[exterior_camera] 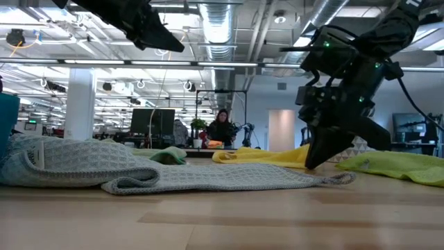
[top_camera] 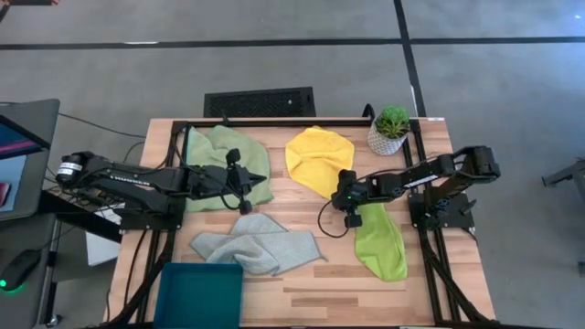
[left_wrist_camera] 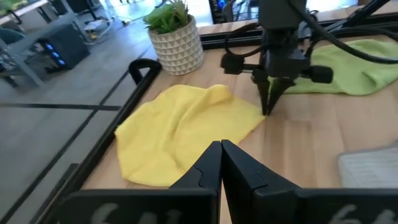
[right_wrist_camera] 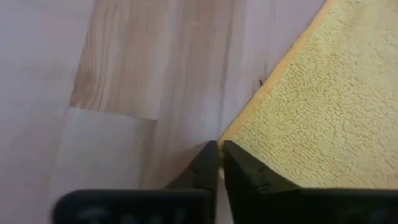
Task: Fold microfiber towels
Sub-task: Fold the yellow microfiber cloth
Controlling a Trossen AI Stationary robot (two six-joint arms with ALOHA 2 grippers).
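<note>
The bright yellow towel lies crumpled at the table's far middle. My right gripper is shut at its near corner, fingertips down at the table. My left gripper hangs shut above the sage green towel at the far left, with nothing in it. The lime green towel lies at the right. The pale grey-green towel lies rumpled at the near middle. My right gripper pinches the yellow towel's near corner between its two fingertips. The fingers slant steeply down from the table's right side. The corner and the rest of the towel lie on the table. One layer or several, I cannot tell.
A teal bin stands at the near left edge. A potted plant sits at the far right corner. A black frame rail runs along the far edge. Bare wood lies between the bin and the lime green towel.
</note>
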